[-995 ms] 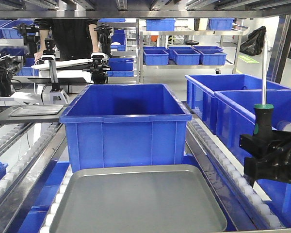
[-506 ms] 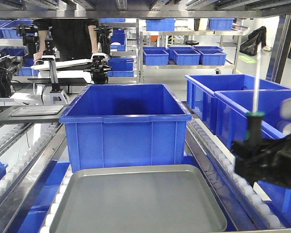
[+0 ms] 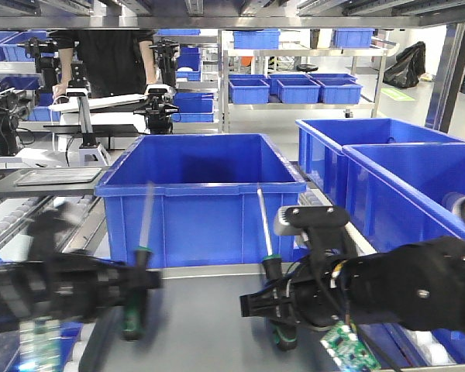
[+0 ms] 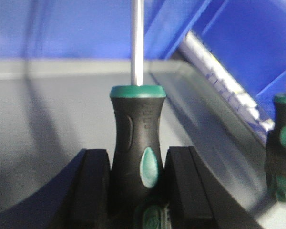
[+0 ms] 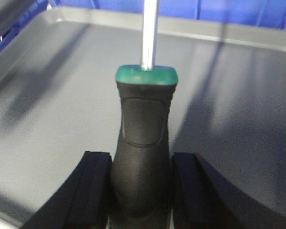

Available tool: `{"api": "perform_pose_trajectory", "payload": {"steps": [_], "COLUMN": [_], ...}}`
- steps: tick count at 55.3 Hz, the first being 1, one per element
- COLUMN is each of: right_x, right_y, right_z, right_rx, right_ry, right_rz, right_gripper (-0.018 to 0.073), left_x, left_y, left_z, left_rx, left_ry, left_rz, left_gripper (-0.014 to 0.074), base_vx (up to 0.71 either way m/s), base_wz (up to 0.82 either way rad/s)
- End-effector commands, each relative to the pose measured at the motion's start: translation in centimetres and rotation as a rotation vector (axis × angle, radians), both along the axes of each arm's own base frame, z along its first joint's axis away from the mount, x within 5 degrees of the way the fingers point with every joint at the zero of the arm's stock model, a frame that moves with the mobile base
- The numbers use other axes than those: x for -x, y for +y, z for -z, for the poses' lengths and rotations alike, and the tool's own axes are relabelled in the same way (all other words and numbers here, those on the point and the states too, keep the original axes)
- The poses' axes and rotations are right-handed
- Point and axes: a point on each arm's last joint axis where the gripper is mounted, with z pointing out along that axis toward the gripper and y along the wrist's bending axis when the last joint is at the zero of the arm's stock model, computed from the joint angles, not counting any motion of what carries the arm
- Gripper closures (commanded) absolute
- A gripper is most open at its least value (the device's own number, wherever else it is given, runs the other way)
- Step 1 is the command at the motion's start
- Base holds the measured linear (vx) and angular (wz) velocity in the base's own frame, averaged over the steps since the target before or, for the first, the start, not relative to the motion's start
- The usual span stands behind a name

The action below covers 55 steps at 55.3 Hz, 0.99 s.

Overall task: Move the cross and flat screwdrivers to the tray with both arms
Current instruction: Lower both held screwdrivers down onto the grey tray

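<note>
Both screwdrivers stand upright over the grey tray (image 3: pixel 209 325), shafts pointing up. My left gripper (image 3: pixel 136 298), blurred, is shut on the black-and-green handle of one screwdriver (image 3: pixel 142 263) over the tray's left part. In the left wrist view the jaws (image 4: pixel 137 186) clamp that handle (image 4: pixel 137 133) above the tray (image 4: pixel 47 109), with the other screwdriver (image 4: pixel 283 143) at the right edge. My right gripper (image 3: pixel 277 306) is shut on the second screwdriver (image 3: pixel 270 267) over the tray's right part. In the right wrist view the jaws (image 5: pixel 142 186) clamp its handle (image 5: pixel 144 129) above the tray floor (image 5: pixel 52 95).
A large deep blue bin (image 3: pixel 201 194) stands right behind the tray. More blue bins (image 3: pixel 387 170) line the right side. Roller rails (image 3: pixel 349 232) run along both sides. A person (image 3: pixel 112 58) and other arms stand at the back left.
My right arm has swung from the right edge in over the tray, lowering its screwdriver. My left arm has come into view from the left with its screwdriver.
</note>
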Motion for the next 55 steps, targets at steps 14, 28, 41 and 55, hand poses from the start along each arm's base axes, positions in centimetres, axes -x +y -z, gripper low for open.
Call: {"api": "perform_pose_trajectory", "payload": {"steps": [14, 28, 41, 55], "right_x": [-1.7, -1.8, -1.4, 1.8], "right_y": [0.7, 0.7, 0.5, -1.7], "right_z": [-0.7, -0.7, -1.4, -5.8], "right_rx": [-0.067, -0.069, -0.066, 0.021], "right_ry": [-0.1, -0.097, -0.121, -0.211], "right_rz": [0.034, 0.036, 0.03, -0.01], "right_gripper": [0.0507, 0.0153, -0.0062, 0.0211], "left_x": [-1.9, -1.4, -1.2, 1.6], "left_y": [-3.6, -4.3, -4.0, -1.5], "left_z": [0.5, 0.6, -0.1, -5.2], "left_rx": [0.052, 0.02, -0.02, -0.16], "left_ry": [0.017, 0.006, -0.059, -0.26], "left_rz": [0.035, 0.093, 0.106, 0.171], "left_gripper": [0.0528, 0.0199, -0.001, 0.0244], "base_vx": [0.0, 0.0, 0.0, 0.0], "base_wz": [0.0, 0.0, 0.0, 0.0]}}
